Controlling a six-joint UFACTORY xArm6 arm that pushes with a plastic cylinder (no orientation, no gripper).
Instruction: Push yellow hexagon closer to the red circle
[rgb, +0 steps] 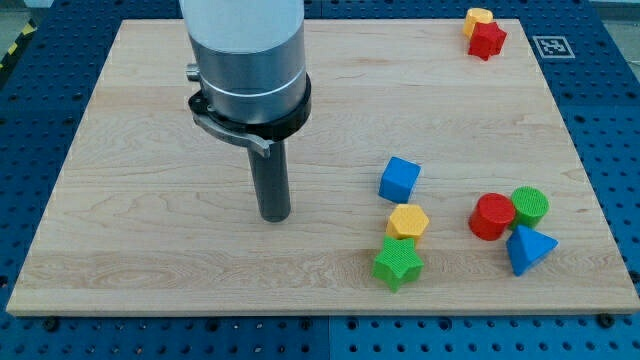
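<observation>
We see a wooden board (150, 120) from above w/ 1 arm ending in a dark rod; there is no claw here, so nothing opens, closes or holds anything. Our tip (275, 217) rests on bare wood left of centre, well apart from every block.

The yellow hexagon (408, 221) lies toward the view's bottom right, touching the green star (397, 263) just below it, w/ the blue cube (399, 179) near, above it. The red circle (492, 216) sits to the hexagon's right w/ a gap between them, touching the green circle (530, 206); a blue triangle (526, 248) is just below. 2 more blocks, a yellow one (478, 17) and a red star (488, 40), sit at the view's top right.

We judge the step as approach: no contact yet. Next move prob. calls for bringing our tip to the hexagon's left side, then pushing rightward w/o dragging the star along.
</observation>
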